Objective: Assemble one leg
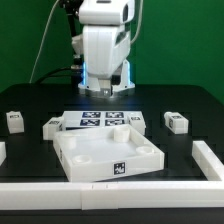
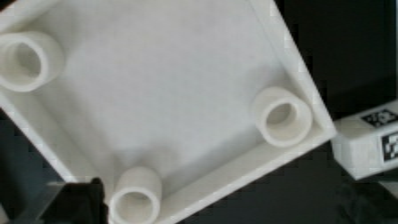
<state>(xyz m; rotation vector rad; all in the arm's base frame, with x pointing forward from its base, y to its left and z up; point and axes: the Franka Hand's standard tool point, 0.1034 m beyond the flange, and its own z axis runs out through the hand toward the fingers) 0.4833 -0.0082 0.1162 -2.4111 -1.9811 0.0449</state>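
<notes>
Hanging above the tray (image 1: 85, 168), the gripper (image 1: 105, 91) is in view, and it is parted. A leg (image 2: 366, 142) lies just beside a tray corner; the visible sockets (image 2: 286, 115) are empty. Judged step: approach. Next move: descend over the tray, grasp it.

Ext view: arm (image 1: 104, 40) cut off at top edge; gripper (image 1: 105, 88) too small/dark, jaws unreadable. Wrist view: tray (image 2: 169, 95) cropped on several sides; leg (image 2: 368, 142) cut by edge, blurry.

A robotics lab: green backdrop (image 1: 185, 40), black table (image 1: 30, 98), tagged marker board (image 1: 100, 121).
</notes>
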